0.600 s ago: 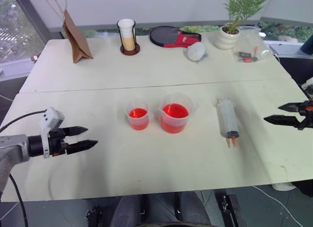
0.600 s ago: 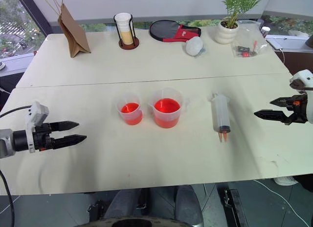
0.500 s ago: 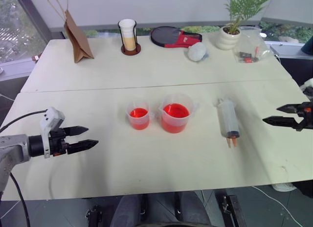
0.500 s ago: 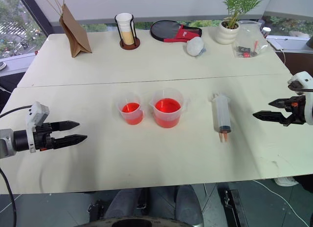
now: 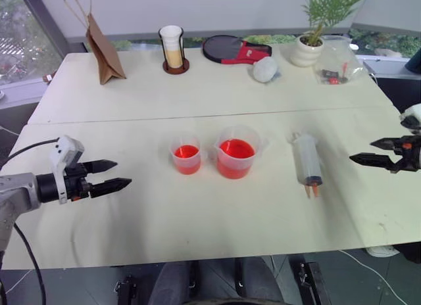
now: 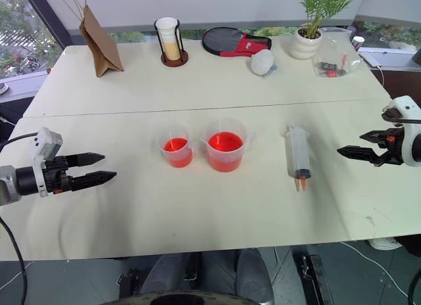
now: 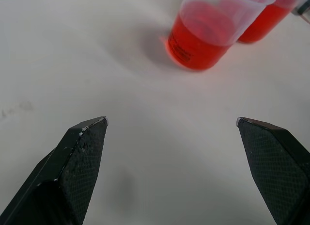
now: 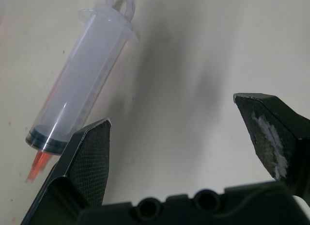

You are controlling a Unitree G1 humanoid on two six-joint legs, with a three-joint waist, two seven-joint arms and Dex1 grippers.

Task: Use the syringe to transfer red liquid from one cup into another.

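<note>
The syringe [image 5: 308,162] is lying flat on the table [image 5: 197,219], right of centre. Its orange tip is pointing toward the near edge and its plunger ring toward the far side. Its black seal is sitting at the tip end of the clear barrel.

Left of it, and apart from it, the large cup [image 5: 235,154] is standing upright, roughly half full of red liquid. The small cup [image 5: 187,155] is standing just beside it on the left, also holding red liquid.

The right gripper [image 5: 362,150] is hovering to the right of the syringe, not touching it. Its fingers are spread apart, grasping nothing, and pointing left.

The left gripper [image 5: 123,173] is hanging over the left side of the table, well apart from the small cup. Its fingers are likewise released and empty, and pointing right.

Along the far edge, from left to right, are standing a paper bag [image 5: 99,45], a cup stack [image 5: 172,48] in a holder, a paddle [image 5: 230,48], a plant [image 5: 308,45] and a plastic bag [image 5: 335,65].
</note>
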